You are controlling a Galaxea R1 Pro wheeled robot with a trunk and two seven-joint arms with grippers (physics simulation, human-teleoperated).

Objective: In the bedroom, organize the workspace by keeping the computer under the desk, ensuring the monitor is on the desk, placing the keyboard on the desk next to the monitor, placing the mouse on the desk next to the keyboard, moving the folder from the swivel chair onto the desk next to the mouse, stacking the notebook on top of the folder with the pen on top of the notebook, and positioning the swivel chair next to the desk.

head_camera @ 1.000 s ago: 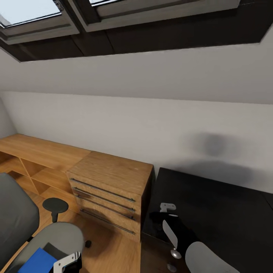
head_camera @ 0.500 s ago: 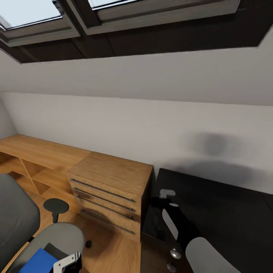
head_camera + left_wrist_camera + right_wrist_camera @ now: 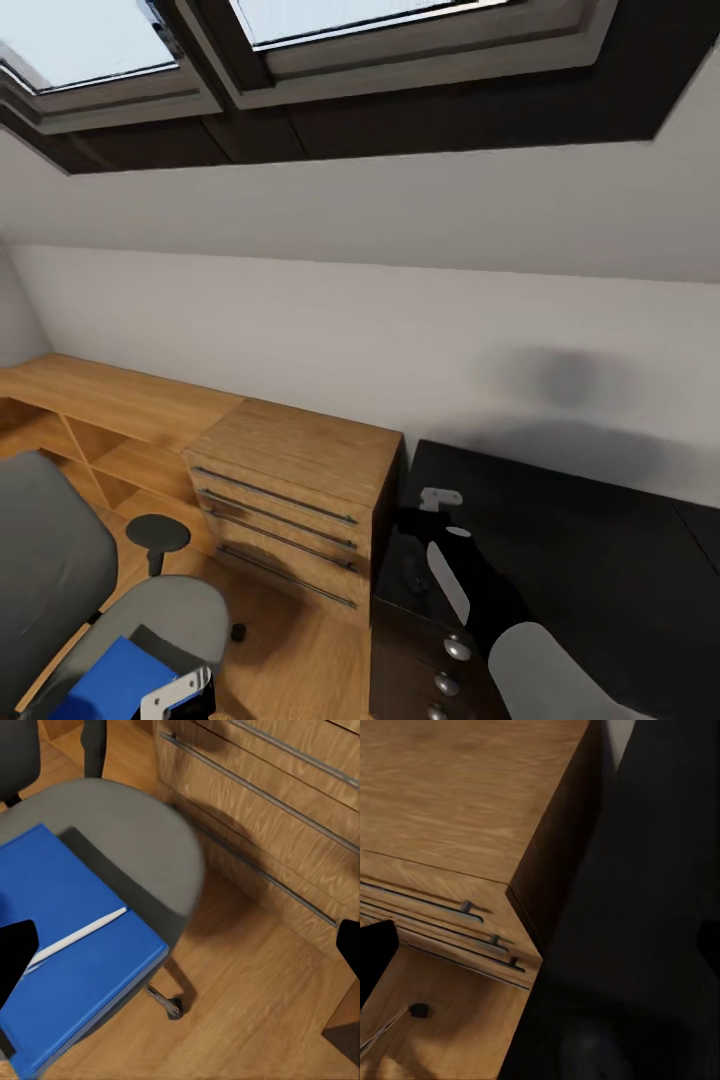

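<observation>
Sloped grey-white attic walls [image 3: 380,330] and black-framed skylights [image 3: 300,60] are seen above a light wood plank floor [image 3: 255,982]. Against the wall a low light-wood cabinet with dark bar handles [image 3: 290,500] is set, a narrow gap between it and the black-topped desk [image 3: 570,540] at its side; black drawers with round knobs [image 3: 440,660] are seen at the desk's near edge.

Left gripper [image 3: 180,945] is held over the grey fabric swivel chair [image 3: 150,610], its two black fingertips [image 3: 15,952] spread wide apart, nothing between them. Bright-blue flat rectangular folder [image 3: 75,960] is lying on the grey chair seat [image 3: 142,847], under and just beside one spread fingertip; a thin white pen-like stick [image 3: 75,937] is lying across the folder top, one end reaching toward that fingertip. Chrome chair base and a castor [image 3: 169,1003] are seen below the seat, between the jaws. Black armrest pad [image 3: 158,533] is seen beside the seat in the head view.

Right gripper [image 3: 540,945] is held over the gap between cabinet and desk, jaws spread wide and empty: the cabinet top and drawer fronts lie toward one black fingertip [image 3: 375,960], the black desk top toward the other. Right arm's white and black links [image 3: 470,600] are seen above the desk corner.
</observation>
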